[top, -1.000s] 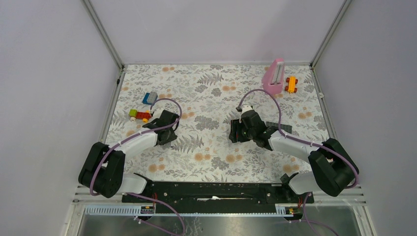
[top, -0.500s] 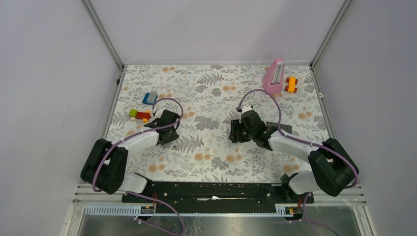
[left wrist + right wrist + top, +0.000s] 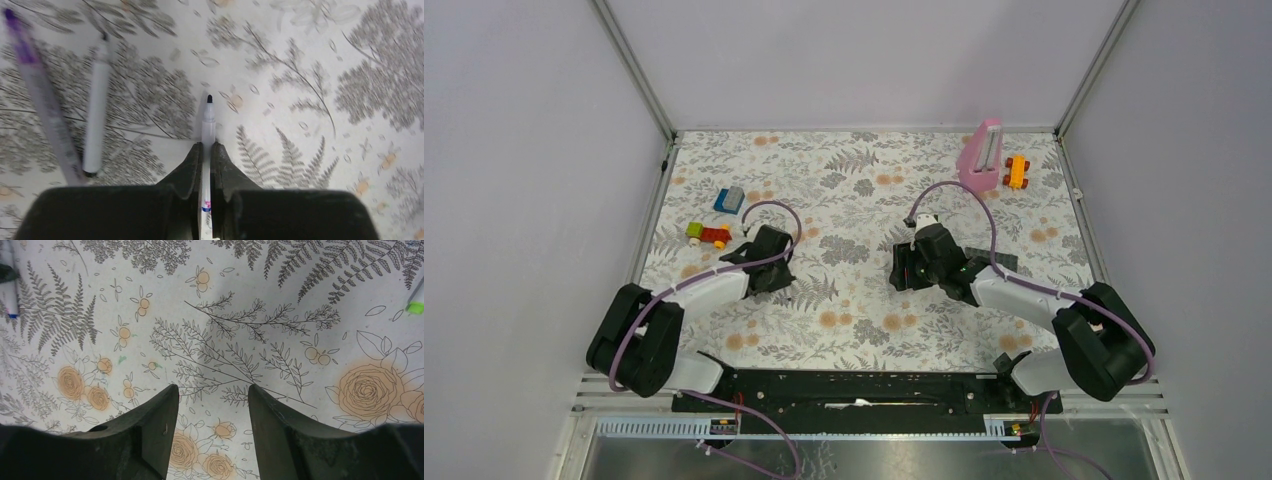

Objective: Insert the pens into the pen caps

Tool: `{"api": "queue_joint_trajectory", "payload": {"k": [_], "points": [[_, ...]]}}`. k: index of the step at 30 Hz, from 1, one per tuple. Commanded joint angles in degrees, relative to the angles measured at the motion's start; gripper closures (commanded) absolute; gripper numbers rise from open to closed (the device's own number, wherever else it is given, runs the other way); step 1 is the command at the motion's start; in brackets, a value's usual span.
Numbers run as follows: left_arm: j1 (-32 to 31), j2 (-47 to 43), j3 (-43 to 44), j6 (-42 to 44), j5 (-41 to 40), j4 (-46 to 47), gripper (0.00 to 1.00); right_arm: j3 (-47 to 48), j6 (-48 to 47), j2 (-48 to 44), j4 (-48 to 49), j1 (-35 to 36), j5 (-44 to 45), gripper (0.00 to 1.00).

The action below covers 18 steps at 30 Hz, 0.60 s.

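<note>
left wrist, three pens (image 3: 95, 115), one in tool (image 3: 206, 146)

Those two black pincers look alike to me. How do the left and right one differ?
The left pincer is shut on a thin white pen with a dark tip; the right pincer holds nothing. The left pincer's fingers stand nearly together, the right pincer's well apart. Both are black and face the flowered table cover.

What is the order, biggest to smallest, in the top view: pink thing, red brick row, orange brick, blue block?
1. pink thing
2. red brick row
3. orange brick and blue block look about the same, so they tie.
</note>
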Motion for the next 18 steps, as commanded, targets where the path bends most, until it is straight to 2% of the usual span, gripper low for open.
{"api": "queue_joint_trajectory", "payload": {"k": [1, 4, 11, 18], "points": [[-3.59, -4.12, -1.3, -1.88, 4.31, 2.45, 1.0, -0.42, -0.5, -4.78, 2.49, 0.2, -1.94, 0.39], [-6.11, -7.2, -2.2, -3.31, 6.64, 5.1, 1.0, -3.49, 2.78, -8.68, 6.53, 0.21, -5.0, 0.37], [-12.03, -11.83, -3.65, -6.36, 10.87, 12.63, 1.0, -10.19, 16.96, -13.18, 22.55, 0.18, -16.84, 0.37], [-16.87, -13.66, -4.59, -10.23, 12.31, 21.09, 1.0, -12.47, 23.97, -14.13, 32.5, 0.15, -20.63, 0.36]]}}
